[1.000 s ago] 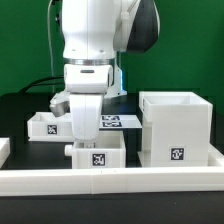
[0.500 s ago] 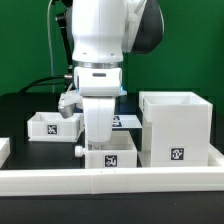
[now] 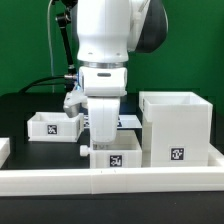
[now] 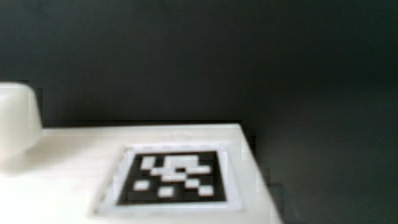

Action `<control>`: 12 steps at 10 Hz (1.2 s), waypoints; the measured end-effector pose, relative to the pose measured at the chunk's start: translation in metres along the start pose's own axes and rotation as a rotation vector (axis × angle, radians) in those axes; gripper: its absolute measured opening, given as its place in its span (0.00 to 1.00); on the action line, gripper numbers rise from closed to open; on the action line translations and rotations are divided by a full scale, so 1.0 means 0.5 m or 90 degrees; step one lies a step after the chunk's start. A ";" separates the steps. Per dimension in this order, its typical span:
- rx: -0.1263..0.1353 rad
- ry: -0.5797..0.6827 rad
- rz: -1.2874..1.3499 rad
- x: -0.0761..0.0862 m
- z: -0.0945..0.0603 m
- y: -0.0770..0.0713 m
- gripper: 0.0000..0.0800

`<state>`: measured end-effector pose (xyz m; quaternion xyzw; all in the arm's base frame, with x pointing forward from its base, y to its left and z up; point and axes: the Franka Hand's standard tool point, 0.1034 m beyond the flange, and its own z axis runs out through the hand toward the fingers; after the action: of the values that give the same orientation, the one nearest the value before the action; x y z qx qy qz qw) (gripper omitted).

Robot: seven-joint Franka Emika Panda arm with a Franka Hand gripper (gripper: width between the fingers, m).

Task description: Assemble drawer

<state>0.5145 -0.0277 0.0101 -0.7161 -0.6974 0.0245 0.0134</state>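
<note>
The drawer's tall white housing (image 3: 175, 125) stands at the exterior view's right, open at the top, with a tag on its front. One small knobbed tray (image 3: 115, 158) sits just left of the housing, against the front rail. My gripper (image 3: 103, 138) reaches down into this tray and appears shut on its wall, though the fingertips are hidden inside. A second small tray (image 3: 50, 125) lies further back at the left. The wrist view shows only a white face with a square tag (image 4: 175, 178) and no fingers.
A long low white rail (image 3: 110, 182) runs along the front edge. The marker board (image 3: 130, 121) lies flat behind the arm, partly hidden. A white block (image 3: 3, 150) sits at the far left edge. The table is black.
The gripper and the near tray have moved together toward the exterior view's right, so the tray now lies close beside the housing. The back tray and the housing have not moved.
</note>
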 end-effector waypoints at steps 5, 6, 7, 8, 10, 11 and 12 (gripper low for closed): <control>-0.006 0.001 0.014 -0.001 0.003 0.000 0.05; -0.008 0.001 0.015 -0.001 0.002 0.001 0.05; -0.015 0.002 0.019 0.005 0.001 0.005 0.05; -0.015 0.003 0.019 0.010 0.001 0.005 0.05; -0.015 0.005 0.025 0.020 0.001 0.005 0.05; -0.014 0.005 0.025 0.024 0.002 0.004 0.05; -0.014 0.006 0.025 0.028 0.003 0.003 0.05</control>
<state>0.5165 -0.0138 0.0081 -0.7298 -0.6834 0.0137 0.0088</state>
